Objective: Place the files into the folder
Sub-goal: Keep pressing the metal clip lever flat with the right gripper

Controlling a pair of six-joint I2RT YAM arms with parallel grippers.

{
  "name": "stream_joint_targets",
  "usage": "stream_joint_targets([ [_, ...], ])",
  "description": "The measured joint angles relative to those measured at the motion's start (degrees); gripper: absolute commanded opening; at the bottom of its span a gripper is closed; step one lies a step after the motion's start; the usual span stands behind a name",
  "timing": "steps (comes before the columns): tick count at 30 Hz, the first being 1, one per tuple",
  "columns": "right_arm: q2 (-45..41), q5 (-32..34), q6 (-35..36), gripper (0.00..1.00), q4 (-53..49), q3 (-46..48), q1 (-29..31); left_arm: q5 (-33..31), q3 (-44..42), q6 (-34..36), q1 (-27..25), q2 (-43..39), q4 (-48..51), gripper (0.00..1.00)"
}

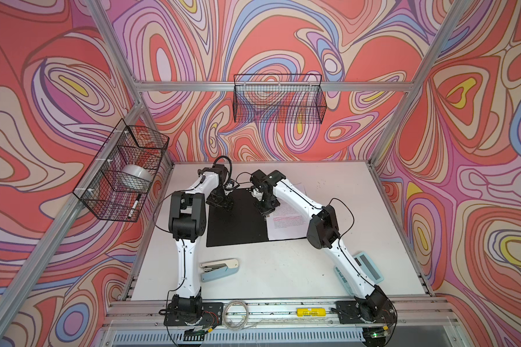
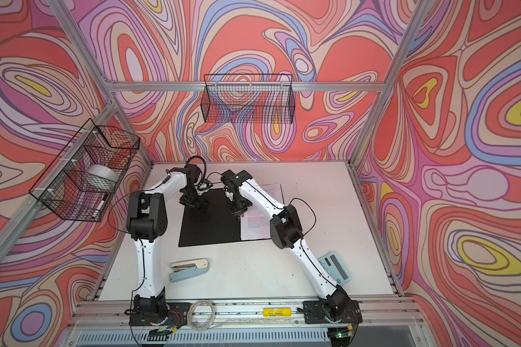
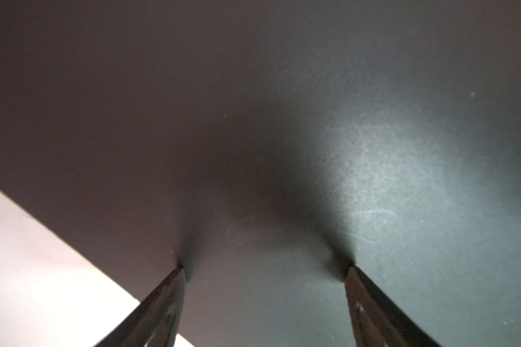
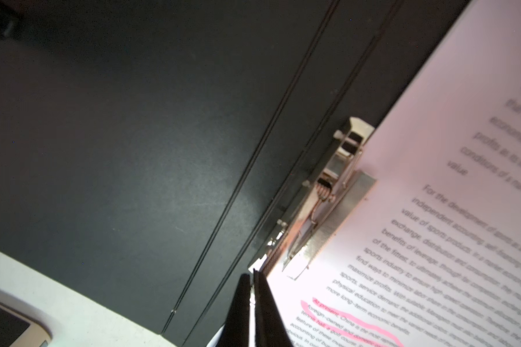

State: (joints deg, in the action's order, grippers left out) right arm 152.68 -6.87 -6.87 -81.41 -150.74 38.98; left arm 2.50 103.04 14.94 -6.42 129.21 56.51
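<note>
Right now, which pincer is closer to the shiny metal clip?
The right one. The right pincer, shut, sits beside the metal clip at the edge of the printed sheets. The left pincer, open, rests on the black flap of the folder, farther off.

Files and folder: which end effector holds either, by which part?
Left end effector: open on the folder's black inside, holding nothing. Right end effector: shut at the files' edge by the clip; hold unclear.
</note>
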Motion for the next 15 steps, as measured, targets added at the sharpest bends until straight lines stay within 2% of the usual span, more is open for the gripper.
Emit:
stream_joint_targets([
  [15, 1.3, 0.6, 0.3, 0.06, -0.2, -0.1, 0.0, 0.0, 0.0, 0.0, 0.0, 0.0, 0.0, 0.83],
])
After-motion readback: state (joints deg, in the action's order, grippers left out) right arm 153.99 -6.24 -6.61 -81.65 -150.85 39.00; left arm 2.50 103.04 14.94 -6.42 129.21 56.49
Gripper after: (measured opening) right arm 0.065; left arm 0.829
